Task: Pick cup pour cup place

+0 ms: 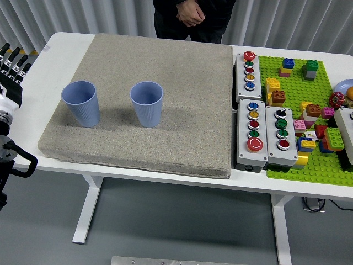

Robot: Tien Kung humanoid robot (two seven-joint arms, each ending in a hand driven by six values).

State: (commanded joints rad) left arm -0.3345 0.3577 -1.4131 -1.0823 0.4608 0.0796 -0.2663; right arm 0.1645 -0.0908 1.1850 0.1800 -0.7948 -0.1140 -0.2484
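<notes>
Two blue cups stand upright and empty-looking on a grey mat (165,99) that covers most of the white desk (60,41). The left cup (81,103) sits near the mat's left edge; the right cup (147,103) stands well apart from it, toward the mat's middle. Neither cup is touched. The robot's left hand (9,69) hangs at the far left, off the desk's edge and well clear of the cups, its black-tipped fingers (14,57) spread and pointing level toward the desk's far side and holding nothing. Right of the mat lie three grey button boxes: one (249,76) at the back, two side by side (267,131) nearer the front, each with a column of coloured buttons. Beyond them a green baseplate (300,88) carries scattered toy bricks. A person in dark clothing stands at the far side, hands (191,12) clasped together in front of the body, away from everything on the desk.
</notes>
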